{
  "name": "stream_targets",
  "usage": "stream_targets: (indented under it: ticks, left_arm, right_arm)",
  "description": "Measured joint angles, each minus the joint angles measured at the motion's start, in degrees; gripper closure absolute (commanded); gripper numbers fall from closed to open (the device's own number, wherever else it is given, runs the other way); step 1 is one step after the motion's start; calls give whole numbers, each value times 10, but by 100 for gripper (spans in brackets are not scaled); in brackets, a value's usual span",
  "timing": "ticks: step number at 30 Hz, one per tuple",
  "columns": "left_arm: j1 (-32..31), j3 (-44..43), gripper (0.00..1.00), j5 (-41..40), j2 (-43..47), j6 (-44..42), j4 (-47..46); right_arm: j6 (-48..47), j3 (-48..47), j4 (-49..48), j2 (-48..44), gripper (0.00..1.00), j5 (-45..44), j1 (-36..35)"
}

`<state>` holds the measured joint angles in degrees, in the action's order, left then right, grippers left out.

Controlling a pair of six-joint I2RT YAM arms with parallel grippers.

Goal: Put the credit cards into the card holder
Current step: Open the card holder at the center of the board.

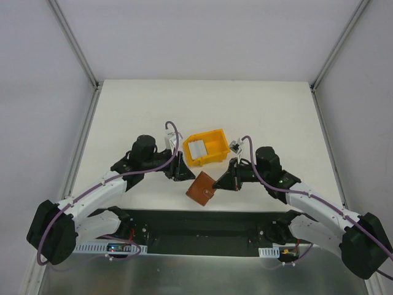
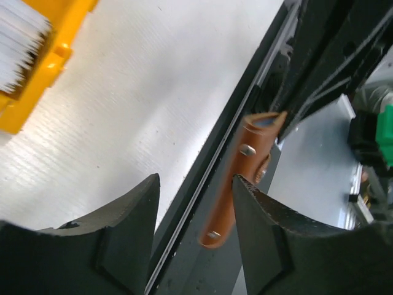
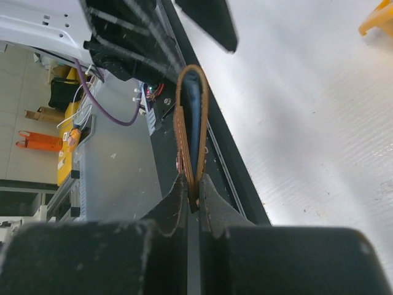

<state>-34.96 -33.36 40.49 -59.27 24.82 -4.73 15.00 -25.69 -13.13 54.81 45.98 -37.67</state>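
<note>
The card holder (image 1: 201,188), a small brown leather wallet, hangs folded near the table's front edge. My right gripper (image 1: 222,182) is shut on its right edge. In the right wrist view the jaws (image 3: 195,198) pinch both leather leaves of the card holder (image 3: 191,117), which bows open beyond them. My left gripper (image 1: 184,174) is just left of it and open. In the left wrist view the card holder (image 2: 236,184) shows edge-on between the fingers, close against the right finger (image 2: 270,227). The white credit cards (image 1: 196,148) stand in the yellow bin (image 1: 215,136).
The yellow bin sits behind both grippers at mid table, and its corner (image 2: 43,67) shows at the upper left of the left wrist view. A black rail (image 1: 202,221) runs along the table's front edge under the card holder.
</note>
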Motion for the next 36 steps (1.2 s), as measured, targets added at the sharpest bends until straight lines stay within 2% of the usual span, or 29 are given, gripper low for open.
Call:
stream_targets:
  ticks: [3,10,17,24,36]
  left_arm:
    - [32,15,48,36,-10,22,-44]
    - [32,29,48,107,-41,60,-130]
    - [32,45,48,151,-45,85,-172]
    - [32,74,42,144,-23,98,-179]
    - [32,98,30,64,53,108,-166]
  right_arm:
    - [4,0,-1,0,100,11,0]
    - [8,-1,-2,1,100,36,0]
    - [9,-6,-4,5,100,45,6]
    - [10,-14,-11,18,100,45,14]
    - [19,-15,-12,3,100,46,20]
